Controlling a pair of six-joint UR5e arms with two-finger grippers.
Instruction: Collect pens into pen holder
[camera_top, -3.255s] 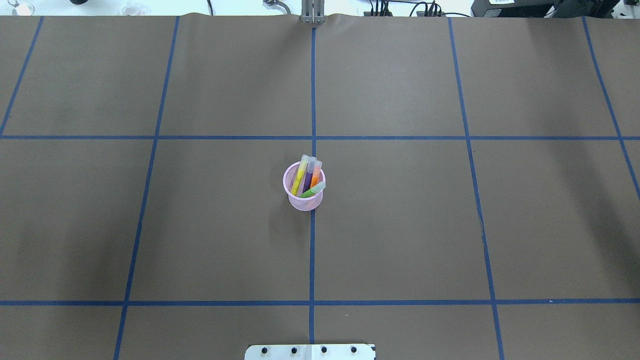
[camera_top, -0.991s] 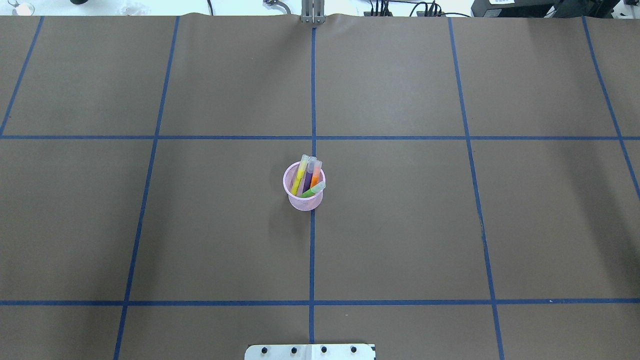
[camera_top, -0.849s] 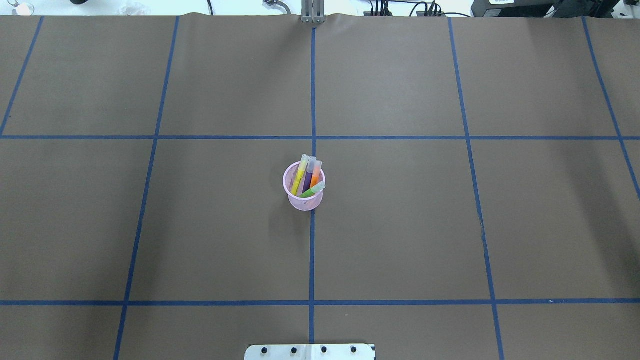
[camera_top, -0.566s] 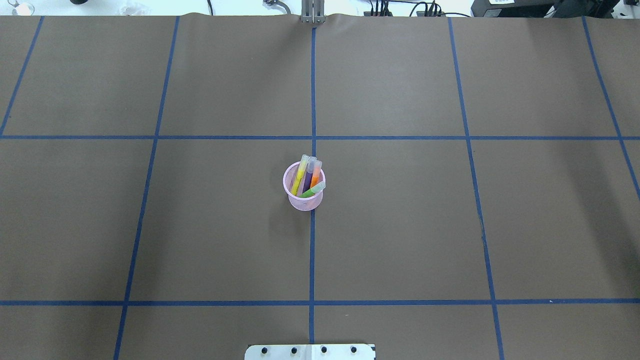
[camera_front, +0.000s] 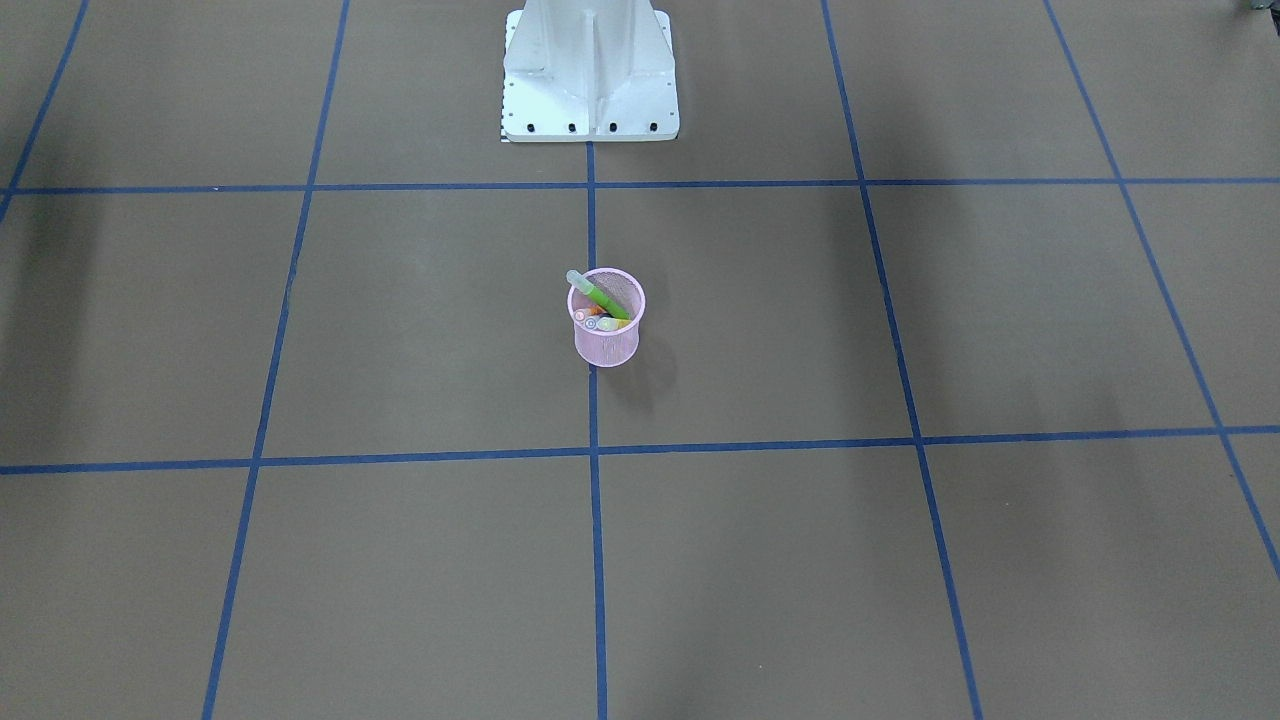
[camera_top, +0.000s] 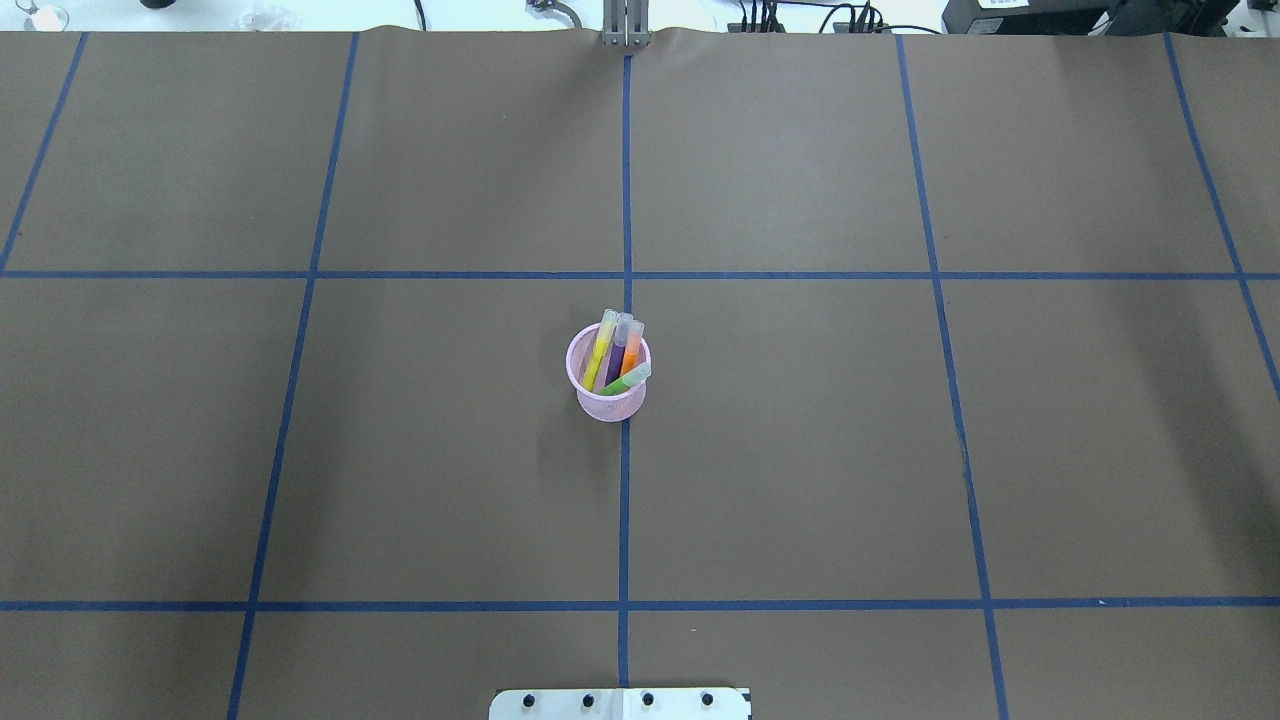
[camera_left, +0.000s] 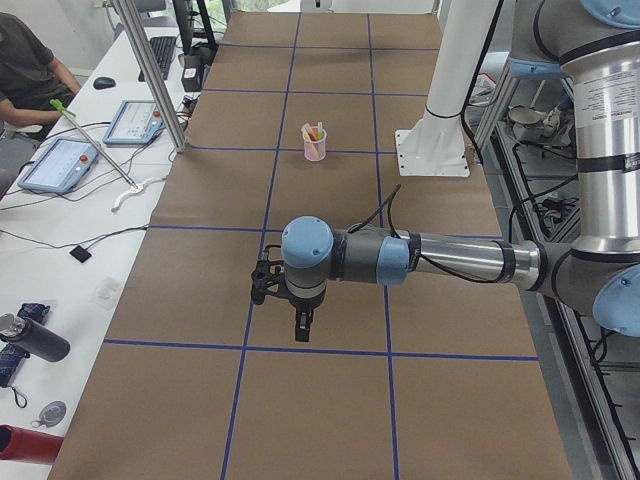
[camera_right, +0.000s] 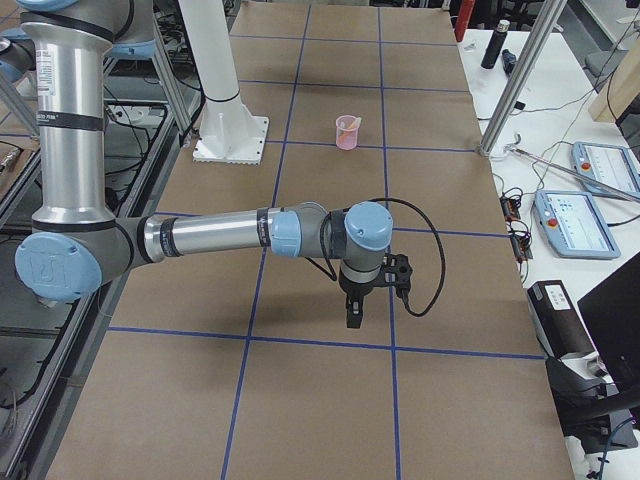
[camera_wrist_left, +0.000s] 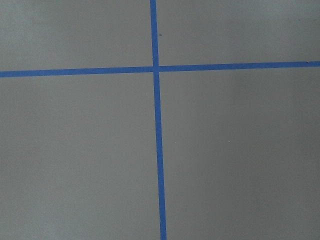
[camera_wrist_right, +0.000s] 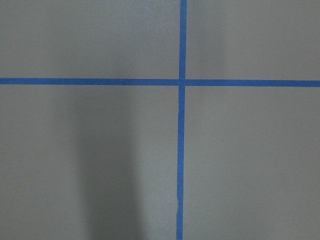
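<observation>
You've got the pen holder (camera_top: 608, 398) upright mid-way across the bench (camera_top: 850, 450), with the pens (camera_top: 614, 358) standing inside. Your left end effector (camera_left: 303, 330) and right end effector (camera_right: 353, 314) hang well apart from it. Spread or pressed together, I cannot tell.

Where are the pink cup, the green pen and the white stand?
Pink cup (camera_top: 612, 405): overhead view, on its mesh wall.
Green pen (camera_top: 618, 384): overhead view, on its green barrel.
White stand (camera_front: 590, 70): front-facing view, on its front face.
</observation>
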